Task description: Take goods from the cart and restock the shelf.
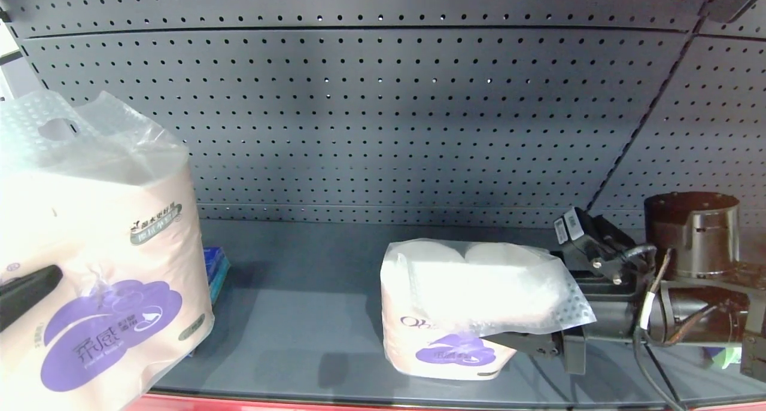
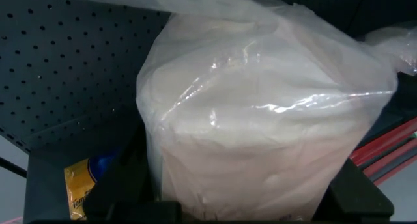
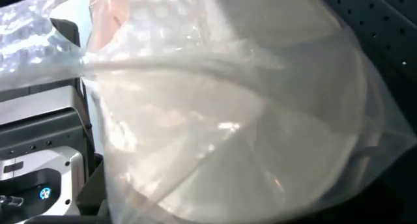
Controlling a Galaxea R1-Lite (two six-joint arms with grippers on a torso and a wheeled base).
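Two toilet-paper packs: the lower-left pack (image 1: 102, 267) is clamped in your left claw (image 2: 236, 191). The centre pack (image 1: 455, 315) stands on the shelf (image 1: 311, 303), right claw (image 1: 526, 336) against it, grip impossible to tell.

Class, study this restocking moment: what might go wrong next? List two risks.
1. The small pack stands near the front edge of the shelf, and its loose plastic flap drapes over the right hand; withdrawing might drag the pack off.
2. The large pack, held at the left, is close to a blue item; setting it down may knock that.
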